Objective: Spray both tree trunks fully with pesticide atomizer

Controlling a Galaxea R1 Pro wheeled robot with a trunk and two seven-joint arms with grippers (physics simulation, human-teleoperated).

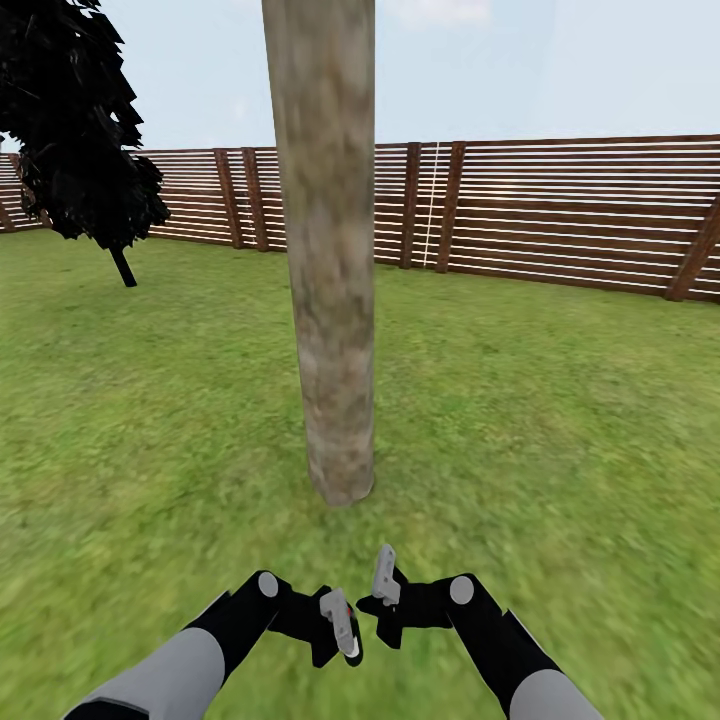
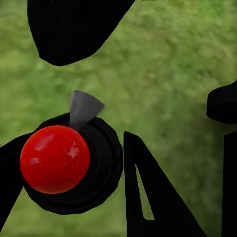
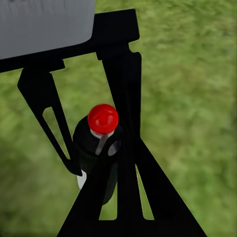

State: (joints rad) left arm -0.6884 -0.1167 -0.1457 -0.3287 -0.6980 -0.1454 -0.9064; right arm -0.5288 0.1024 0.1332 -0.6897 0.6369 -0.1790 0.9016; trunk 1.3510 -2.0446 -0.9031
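The pesticide atomizer [image 3: 98, 148], a dark bottle with a red round cap and a small grey nozzle, is clasped between the fingers of the left gripper [image 1: 343, 622], low in front of the robot over the grass [image 1: 560, 420]. The left wrist view looks down on its red cap [image 2: 54, 159]. No label or writing can be read on it. One tree trunk [image 1: 328, 250], pale and mottled, stands just ahead of both grippers. The right gripper [image 1: 383, 580] is near the left one and holds nothing; how far open it is I cannot tell. One dark leafy tree [image 1: 80, 130] stands farther off, before the slatted wooden fence [image 1: 560, 215].
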